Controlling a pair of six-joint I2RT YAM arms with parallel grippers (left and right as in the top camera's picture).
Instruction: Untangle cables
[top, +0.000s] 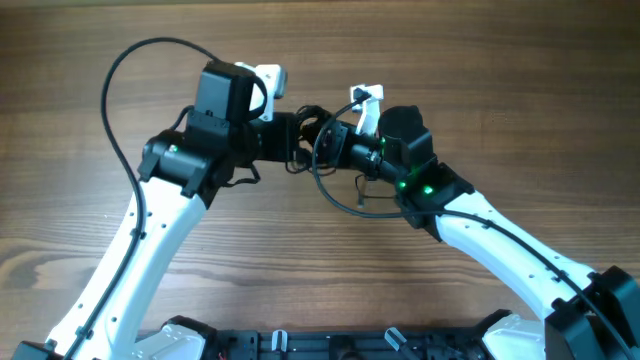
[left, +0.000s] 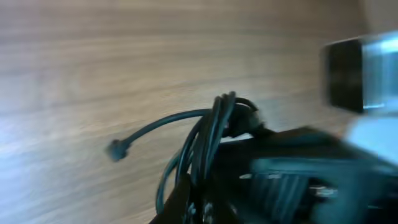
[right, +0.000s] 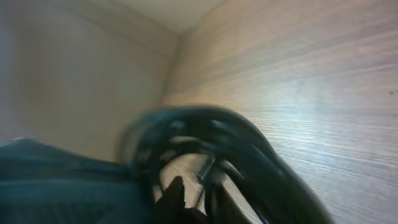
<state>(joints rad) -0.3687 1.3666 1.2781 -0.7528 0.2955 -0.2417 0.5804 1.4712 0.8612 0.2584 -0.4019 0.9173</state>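
**Two arms meet over a cable bunch above the table**

Both arms reach in toward the far middle of the brown wood-grain table (top: 480, 60), and their ends come nose to nose. Between them hangs a bunch of thin black cables (left: 211, 132), lifted off the wood. The left tool (top: 298, 136) is pressed together, pinching the thin black cables: in the left wrist view several strands run side by side down into its dark fingers (left: 198, 198). One strand curves away to the left of the bunch and ends in a small dark plug (left: 115, 150) over the table. From overhead, a slack loop of cable droops from the bunch toward the near side, under the right arm. The right tool (top: 328, 142) sits just beside the bunch. Its wrist view is heavily blurred and shows only a dark oval loop of cable in front of its fingers (right: 171, 198), so it is not possible to tell whether it is spread or closed.
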